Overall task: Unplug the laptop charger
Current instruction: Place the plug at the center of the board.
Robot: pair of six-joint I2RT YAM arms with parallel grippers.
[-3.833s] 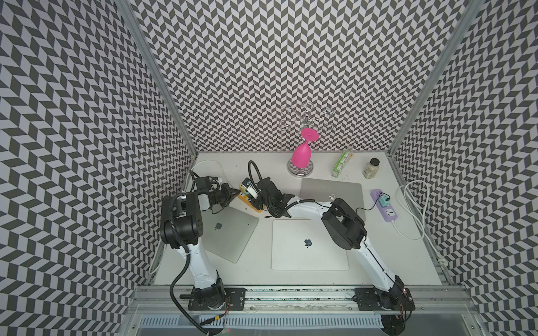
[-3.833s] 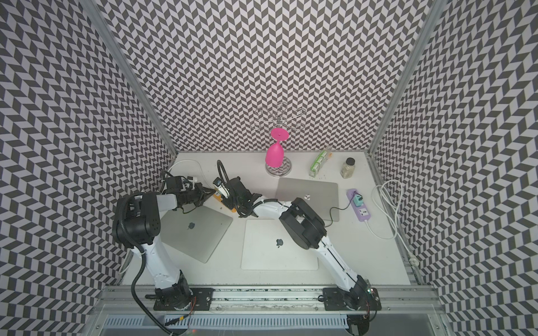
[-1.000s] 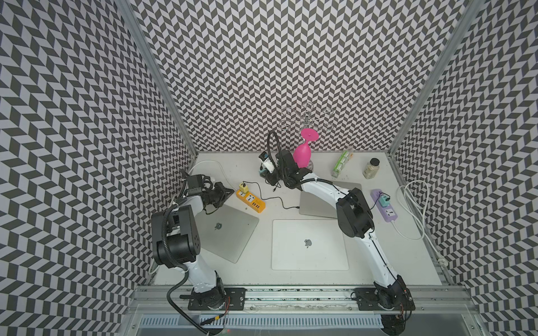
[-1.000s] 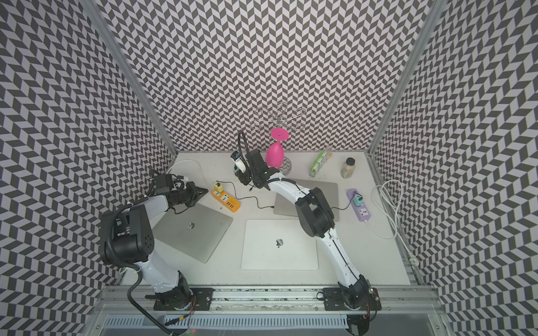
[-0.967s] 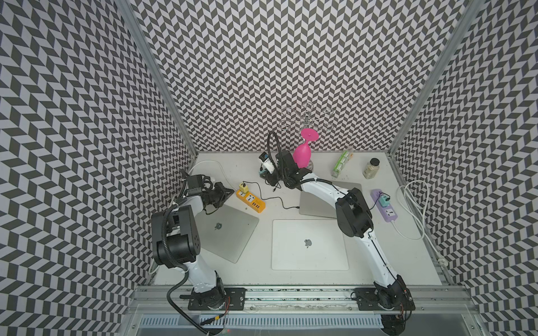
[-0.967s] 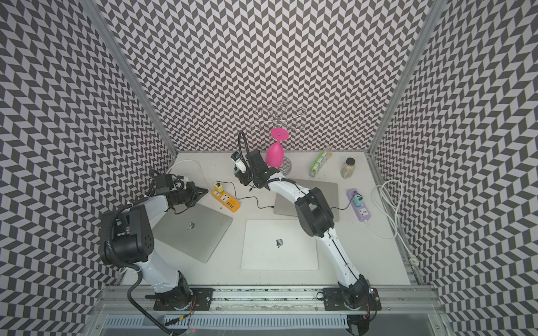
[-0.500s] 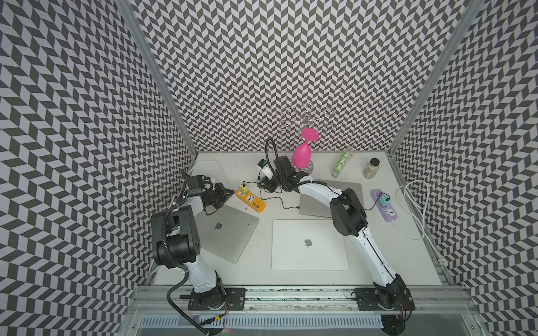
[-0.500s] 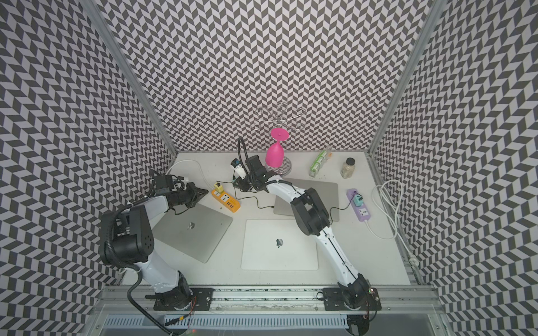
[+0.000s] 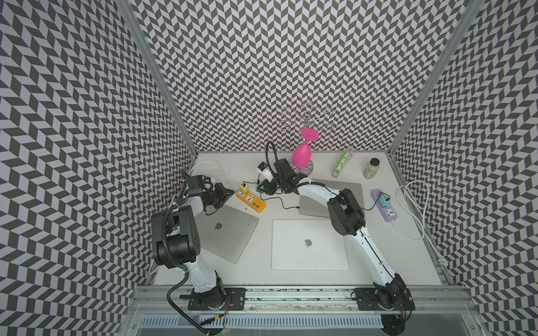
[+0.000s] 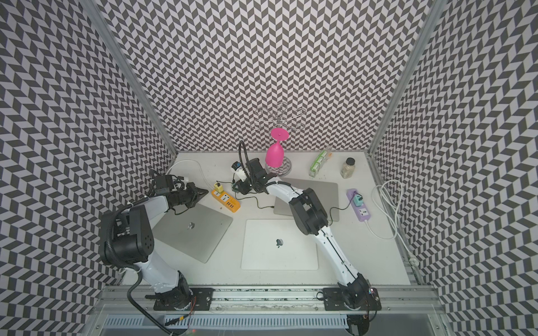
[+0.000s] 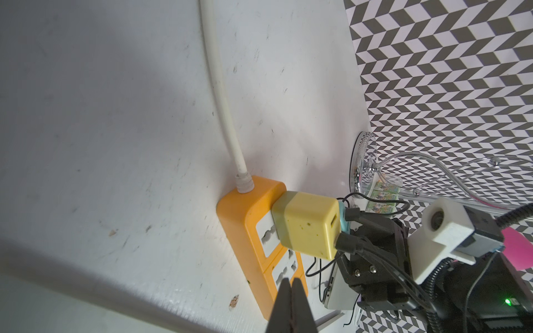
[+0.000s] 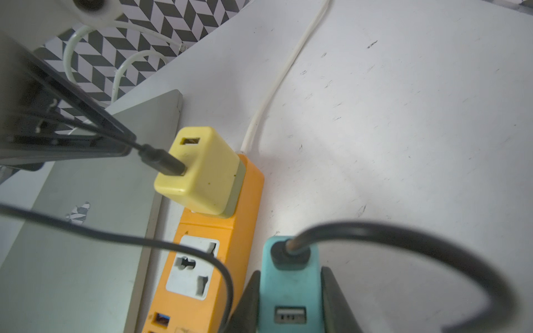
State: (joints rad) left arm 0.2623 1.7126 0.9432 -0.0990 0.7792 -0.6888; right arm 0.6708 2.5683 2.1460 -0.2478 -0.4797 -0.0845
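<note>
Right wrist view: small teal plastic charger block (image 12: 290,294) sits clamped between the two black jaws of the right gripper (image 12: 290,275), one jaw flat on each side. Thick black cable (image 12: 403,233) leaves its top end and arcs away. Block hangs just beside the long orange plastic power strip (image 12: 250,190), off its sockets; the white socket nearest the block stands empty. Cannot tell whether the block touches the white tabletop (image 12: 403,115).

Pale yellow cube charger (image 12: 202,170) is seated in the strip's end socket, with a thin black lead plugged into its face. White round cord (image 12: 277,83) exits the strip's end and runs off across the table. Closed silver laptop (image 12: 95,201) lies alongside the strip.

Left wrist view: left gripper (image 11: 90,291) has its jaws pressed together, nothing between them, tips over the strip's edge well short of the yellow cube. Contact with the strip cannot be told. A sliver of the teal block (image 11: 343,222) shows behind the yellow cube, right gripper around it.

Top view: left gripper (image 9: 230,192) points at the strip's (image 9: 251,199) wall-side end; right gripper (image 9: 263,189) is on the strip's far side. Black cable trails to a second silver laptop (image 9: 353,189) at the rear.
</note>
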